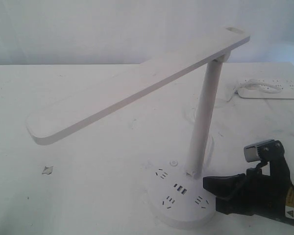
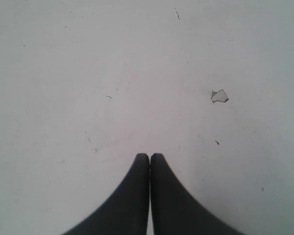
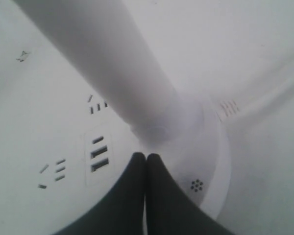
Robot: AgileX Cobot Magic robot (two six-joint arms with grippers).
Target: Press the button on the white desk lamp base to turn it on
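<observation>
Just ahead of the right pincer (image 1: 206, 182), past the foot of the stem (image 1: 204, 117), sits the button (image 1: 174, 163), facing straight up from the white desk lamp base (image 1: 171, 214). Being round, it has no long axis. The bar head (image 1: 137, 83) does, and it slopes down and away beyond the tip. The jaws are pressed together on nothing, probably to form one blunt prodding tip. The left pincer (image 2: 149, 157), likewise closed and empty, hangs over bare table (image 2: 88, 73).
</observation>
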